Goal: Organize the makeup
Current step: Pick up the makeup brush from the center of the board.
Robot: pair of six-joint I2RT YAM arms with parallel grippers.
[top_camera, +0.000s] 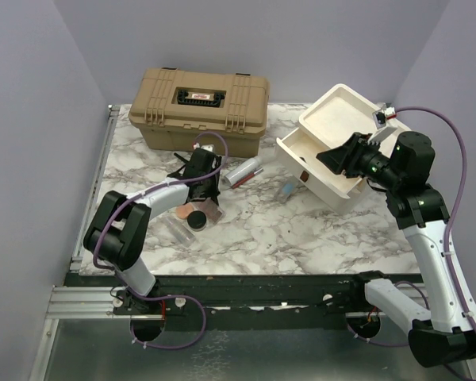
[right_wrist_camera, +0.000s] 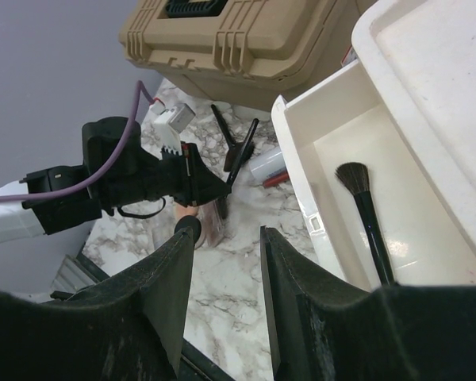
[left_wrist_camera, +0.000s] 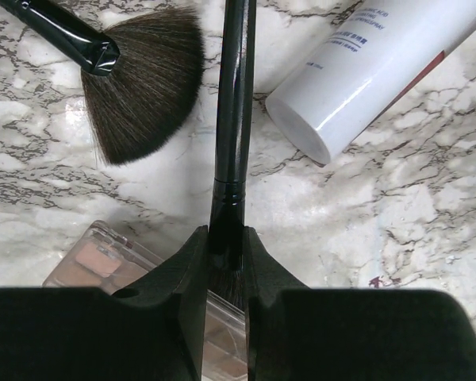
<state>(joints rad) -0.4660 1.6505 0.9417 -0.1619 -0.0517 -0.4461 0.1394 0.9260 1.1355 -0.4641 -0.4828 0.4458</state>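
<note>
"On the marble table (top_camera: 301, 238), how far along was the makeup sorting?"

"Barely started, by my reckoning. One round-headed brush (right_wrist_camera: 369, 222) lay in the open drawer (right_wrist_camera: 333, 151) of the white box (top_camera: 345, 111). Everything else I could see was out on the marble."

"What was left out?"

"A fan brush (left_wrist_camera: 143, 87), a white tube (left_wrist_camera: 365, 71), a blush palette (left_wrist_camera: 95, 266), a round compact (top_camera: 197, 220), and a small light-blue piece (top_camera: 288, 189) just in front of the box. The tan case (top_camera: 198, 107) at the back was shut."

"And the left gripper (left_wrist_camera: 226, 238)?"

"Its fingers were pressed together on a slim black brush (left_wrist_camera: 232, 119), pinching it low, near the ferrule. The handle pointed away between the fan brush and the tube. Whether it was clear of the surface, I couldn't tell."

"The right gripper (right_wrist_camera: 226, 246)?"

"Spread, with nothing between its fingers, hovering beside the drawer."

"So what remained?"

"Nearly all of it, I judged. That brush had to cross to the drawer, and then the loose pieces had to follow one by one."
</note>
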